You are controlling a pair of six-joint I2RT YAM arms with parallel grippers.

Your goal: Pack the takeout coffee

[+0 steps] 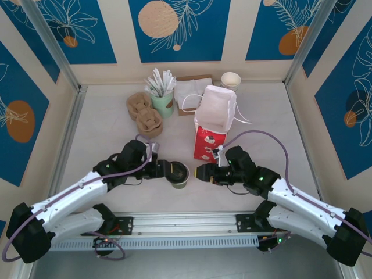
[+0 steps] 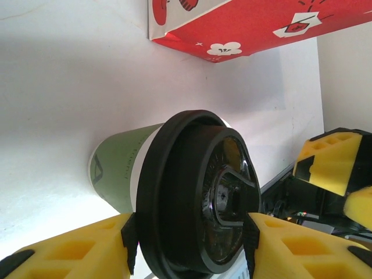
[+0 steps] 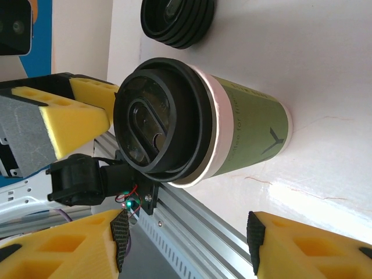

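Takeout coffee (image 1: pixel 179 174) stands upright on the table (image 1: pixel 99 128) just in front and left of the red-and-white bag (image 1: pixel 210 136), its olive side largely hidden from above by its black lid (image 2: pixel 197 197). Left gripper (image 2: pixel 192 239) is close to that lid, jaws part open, while the right gripper (image 3: pixel 186 250) hovers near the bag's front, close to the cup, jaws apart and holding nothing. Farther from the bag than the cup, the right wrist view picks out a low stack of black lids (image 3: pixel 177 23) that is hard to make out from above.
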